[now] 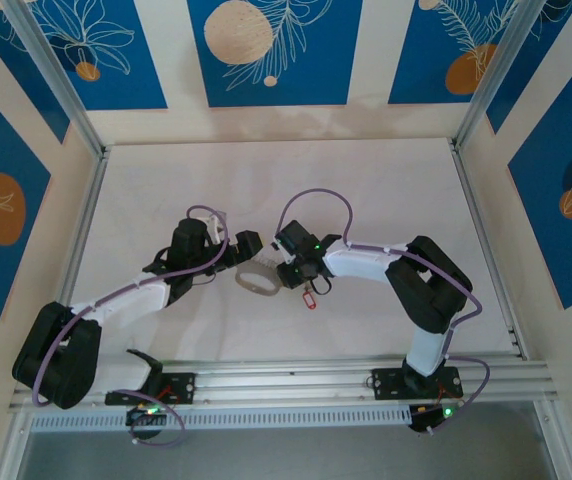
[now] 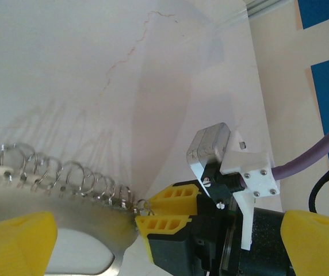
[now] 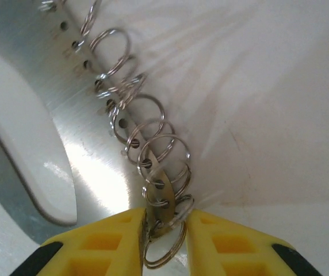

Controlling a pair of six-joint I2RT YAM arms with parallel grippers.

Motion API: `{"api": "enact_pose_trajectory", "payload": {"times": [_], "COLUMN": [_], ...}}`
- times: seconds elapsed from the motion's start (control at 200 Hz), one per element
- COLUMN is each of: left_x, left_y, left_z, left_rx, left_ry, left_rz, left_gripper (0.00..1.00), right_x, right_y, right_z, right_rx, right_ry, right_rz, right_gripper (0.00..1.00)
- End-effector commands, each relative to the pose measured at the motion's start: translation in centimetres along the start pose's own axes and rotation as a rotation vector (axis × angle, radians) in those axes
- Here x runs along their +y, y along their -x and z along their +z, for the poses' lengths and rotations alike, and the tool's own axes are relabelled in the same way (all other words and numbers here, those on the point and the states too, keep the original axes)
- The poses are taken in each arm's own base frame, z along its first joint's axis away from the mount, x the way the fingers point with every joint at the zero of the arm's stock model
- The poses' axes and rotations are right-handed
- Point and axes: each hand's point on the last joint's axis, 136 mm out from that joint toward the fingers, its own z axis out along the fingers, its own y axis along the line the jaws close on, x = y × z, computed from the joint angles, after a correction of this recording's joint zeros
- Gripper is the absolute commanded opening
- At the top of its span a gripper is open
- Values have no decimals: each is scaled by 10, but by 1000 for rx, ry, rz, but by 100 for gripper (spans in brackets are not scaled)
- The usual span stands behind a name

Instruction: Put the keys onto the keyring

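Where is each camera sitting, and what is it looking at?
Top: above and behind, looking down at the table; left arm, right arm, left hand and right hand show.
Left wrist: on the left arm, looking past its yellow fingers at the keyring and the right hand.
Right wrist: on the right arm, looking past its yellow fingers at the keys and keyring.
Both wrist views share the keyring.

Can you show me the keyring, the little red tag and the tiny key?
keyring (image 3: 90, 155), right wrist view, on its flat shiny band.
red tag (image 1: 311, 298), top view, on the middle of the tag.
key (image 3: 159, 192), right wrist view, on its silver end with the hole.
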Motion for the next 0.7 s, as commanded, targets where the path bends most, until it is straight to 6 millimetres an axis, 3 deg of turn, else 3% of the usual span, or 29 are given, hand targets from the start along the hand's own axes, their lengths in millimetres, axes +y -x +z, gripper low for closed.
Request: {"api": "enact_pose_trajectory", "payload": {"times": [0.0, 0.295, 0.695], "left_x": [-16, -16, -19], "left_y": [13, 14, 9], "left_z": [0, 0, 1], "left_rx": [-24, -25, 16], "left_ry": [-53, -55, -60], "left_rz": [3, 2, 15], "left_gripper": [100, 100, 100], "right_x": [12, 6, 2], "right_y": [13, 14, -11], "right_z": [-19, -34, -32], "right_rx": [-36, -52, -10], "right_ry": [51, 88, 112], "right_rz": [4, 98, 154], "right_gripper": [33, 40, 41]}}
